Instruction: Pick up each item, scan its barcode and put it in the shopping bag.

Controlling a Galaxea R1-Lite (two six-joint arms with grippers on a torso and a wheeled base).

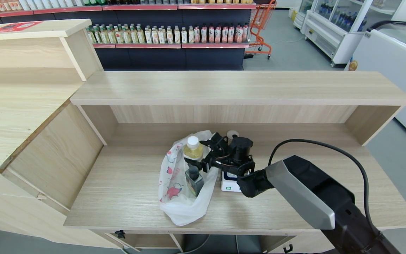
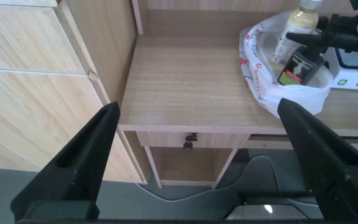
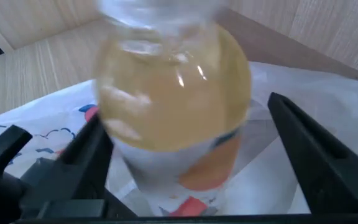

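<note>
The soft shopping bag is what I would worry about first. It slumps on the wooden counter with nothing holding its mouth open. If the arm drags on the film as it pulls away, I think the bag could fold shut or tip over with its load. The white scanner sits just right of the bag and partly under the wrist, so I'd guess a careless retreat could knock it. Next is the juice bottle, upright in the far part of the bag's mouth. I can't tell whether its base is on the counter through the film or hanging free. If it is loose and top-heavy, it may topple onto the dark bottle, which stands in the near part of the bag, or roll out to the left. As for pose, the right arm comes in from the near right and runs low across the counter, with its wrist above the scanner. The right gripper is turned left over the bag's mouth. Its jaws straddle the juice bottle and are set wider than the bottle. One of the fingers is plainly clear of the glass and the other is close beside it, so I judge the bottle is bracketed rather than clamped. The left gripper hangs well off to the near left, above and in front of the counter's edge. Its jaws are spread wide and there is nothing between them.
</note>
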